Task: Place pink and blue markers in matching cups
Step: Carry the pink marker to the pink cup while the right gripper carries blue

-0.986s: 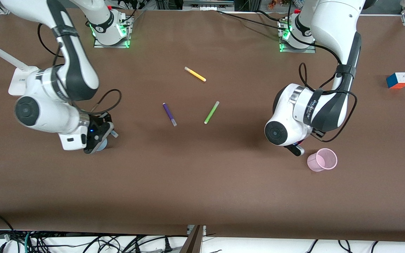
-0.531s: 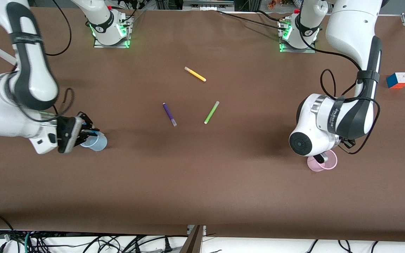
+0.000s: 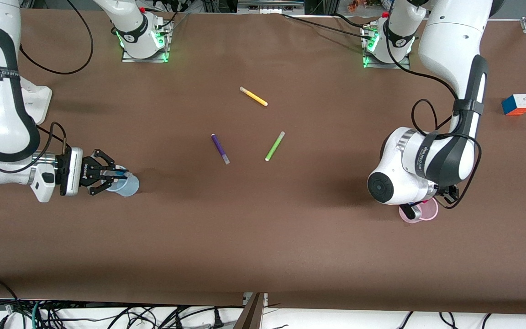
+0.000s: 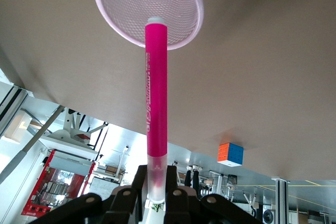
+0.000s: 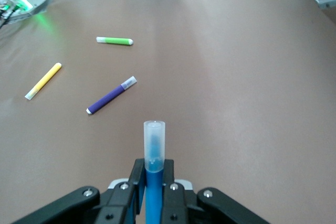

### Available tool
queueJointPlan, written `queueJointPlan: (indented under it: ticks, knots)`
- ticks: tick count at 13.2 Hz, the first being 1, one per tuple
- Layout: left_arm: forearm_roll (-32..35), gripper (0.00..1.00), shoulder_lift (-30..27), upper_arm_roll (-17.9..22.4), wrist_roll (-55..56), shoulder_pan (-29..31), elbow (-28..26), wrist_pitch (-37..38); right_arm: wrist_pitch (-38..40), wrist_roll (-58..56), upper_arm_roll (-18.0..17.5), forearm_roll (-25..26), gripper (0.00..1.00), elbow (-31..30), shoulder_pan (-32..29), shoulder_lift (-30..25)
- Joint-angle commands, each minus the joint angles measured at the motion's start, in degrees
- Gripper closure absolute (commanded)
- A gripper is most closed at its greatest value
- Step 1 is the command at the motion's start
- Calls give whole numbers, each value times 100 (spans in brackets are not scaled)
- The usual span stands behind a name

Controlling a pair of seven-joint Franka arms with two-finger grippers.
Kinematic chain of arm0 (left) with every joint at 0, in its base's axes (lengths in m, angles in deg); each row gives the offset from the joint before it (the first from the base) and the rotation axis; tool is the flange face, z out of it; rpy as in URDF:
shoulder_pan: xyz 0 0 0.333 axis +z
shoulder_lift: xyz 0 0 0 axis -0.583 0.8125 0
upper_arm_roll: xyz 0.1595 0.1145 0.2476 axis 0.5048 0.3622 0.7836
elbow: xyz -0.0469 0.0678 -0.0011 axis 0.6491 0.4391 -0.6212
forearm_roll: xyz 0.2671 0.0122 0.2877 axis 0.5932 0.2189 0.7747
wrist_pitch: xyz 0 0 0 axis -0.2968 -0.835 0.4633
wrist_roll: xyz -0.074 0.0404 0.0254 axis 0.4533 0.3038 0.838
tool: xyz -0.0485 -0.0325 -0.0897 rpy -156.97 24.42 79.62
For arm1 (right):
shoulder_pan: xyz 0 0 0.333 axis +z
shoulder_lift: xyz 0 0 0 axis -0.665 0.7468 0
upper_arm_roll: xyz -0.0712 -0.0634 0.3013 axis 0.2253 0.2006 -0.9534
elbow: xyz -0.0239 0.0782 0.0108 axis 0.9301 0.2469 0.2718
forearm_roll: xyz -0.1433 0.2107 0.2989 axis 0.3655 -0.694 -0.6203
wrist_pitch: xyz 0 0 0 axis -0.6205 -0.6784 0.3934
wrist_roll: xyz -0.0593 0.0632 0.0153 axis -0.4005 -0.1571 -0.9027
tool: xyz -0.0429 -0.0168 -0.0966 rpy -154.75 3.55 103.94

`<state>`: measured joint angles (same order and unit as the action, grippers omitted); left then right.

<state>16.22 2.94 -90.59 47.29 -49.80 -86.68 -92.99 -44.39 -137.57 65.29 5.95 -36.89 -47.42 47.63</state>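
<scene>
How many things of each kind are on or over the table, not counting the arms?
Markers: 5 (pink, blue, purple, green, yellow)
Cups: 2 (pink, blue)
Puzzle cube: 1
Total: 8

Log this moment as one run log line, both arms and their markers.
left gripper: shut on pink marker, over pink cup | right gripper: shut on blue marker, at blue cup | neither released

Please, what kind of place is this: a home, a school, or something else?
Most likely a robotics lab: two arms are bolted to a table with a brown cover, loose cables hang at its edge, and metal racks and frames show in the left wrist view.
</scene>
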Motion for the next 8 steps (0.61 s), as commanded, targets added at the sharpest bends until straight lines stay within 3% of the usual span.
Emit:
queueJointPlan:
  ticks: [1, 4, 6, 7, 8]
  knots:
    - [177, 100, 84, 7, -121, 16, 90, -22, 312, -304, -85, -181, 100, 141, -252, 95]
    - [362, 100, 163, -2, -51, 25, 90, -84, 497, -497, -85, -172, 100, 343, -331, 201]
    - [231, 87, 163, -10, -68, 112, 99, -363, 550, -629, -85, -163, 100, 545, -340, 271]
    - [221, 58, 163, -10, -33, 87, 90, -374, 550, -682, -85, -163, 100, 590, -340, 289]
    - [256, 16, 172, -10, -42, 43, 90, -374, 550, -804, -85, -155, 100, 590, -349, 306]
